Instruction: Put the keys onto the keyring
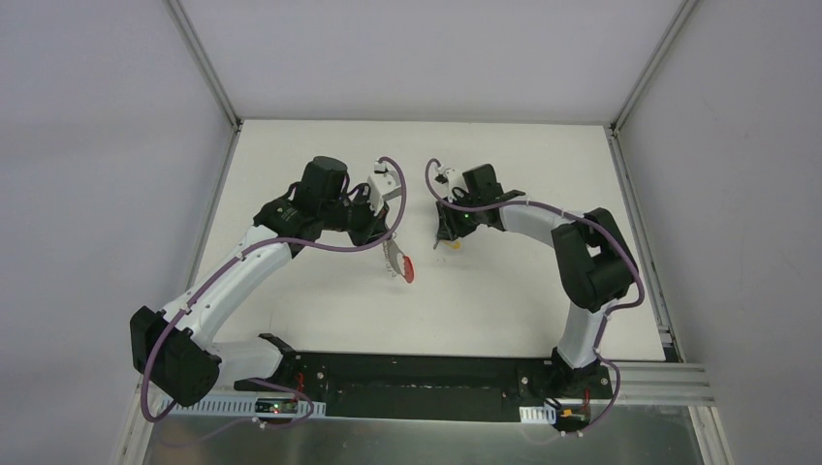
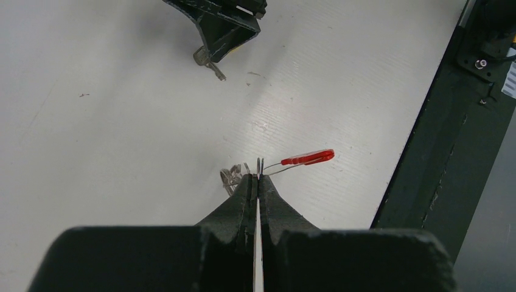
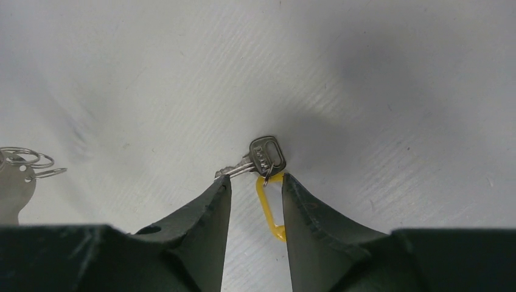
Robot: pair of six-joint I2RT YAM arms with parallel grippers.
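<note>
My left gripper [image 2: 258, 175] is shut on the keyring [image 2: 231, 176], a thin grey metal plate with a red end and small wire rings along it. It holds it well above the table; in the top view the keyring [image 1: 399, 263] hangs below the left gripper [image 1: 391, 247]. The keyring's wire rings [image 3: 27, 159] show at the far left of the right wrist view. A single silver key [image 3: 264, 156] with a yellow tag [image 3: 268, 201] lies flat on the table. My right gripper [image 3: 255, 182] stands over it with jaws apart, one on each side of the tag.
The right gripper [image 2: 222, 33] and the silver key [image 2: 210, 64] sit at the top of the left wrist view. A black base rail [image 1: 407, 373] runs along the near edge. White walls [image 1: 116, 145] enclose the white table [image 1: 504, 310].
</note>
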